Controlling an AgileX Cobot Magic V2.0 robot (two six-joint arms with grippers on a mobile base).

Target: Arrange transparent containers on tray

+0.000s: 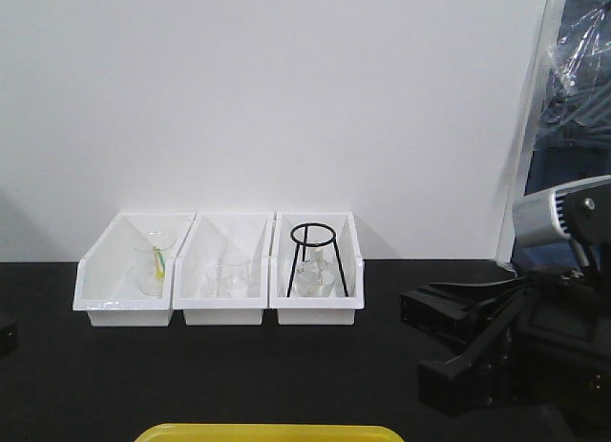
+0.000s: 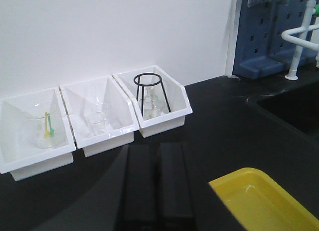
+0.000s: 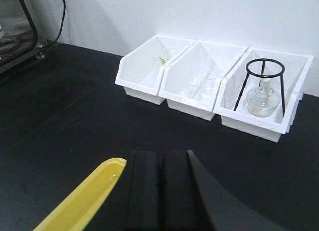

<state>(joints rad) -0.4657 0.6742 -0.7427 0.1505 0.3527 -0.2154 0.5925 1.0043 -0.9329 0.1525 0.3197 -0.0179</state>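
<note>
Front view: three white bins point(image 1: 220, 270) sit mid-frame on a black worktop point(image 1: 239, 375), the yellow tray point(image 1: 269, 432) peeking in at the bottom edge. Left wrist view: the left end effector point(image 2: 158, 191), fingers pressed together, bottom centre; tray lower right. Right wrist view: the right end effector point(image 3: 159, 191), likewise closed and empty, bottom centre; tray lower left.

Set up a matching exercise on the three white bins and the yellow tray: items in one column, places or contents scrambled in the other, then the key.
Items
1. left bin
2. middle bin
3. right bin
4. yellow tray

Descriptions
A. holds a black wire stand over a round flask
B. lies at the near table edge
C. holds a beaker with a yellow-green stick
D. holds two small clear beakers

Pairs: 1-C, 2-D, 3-A, 4-B
</note>
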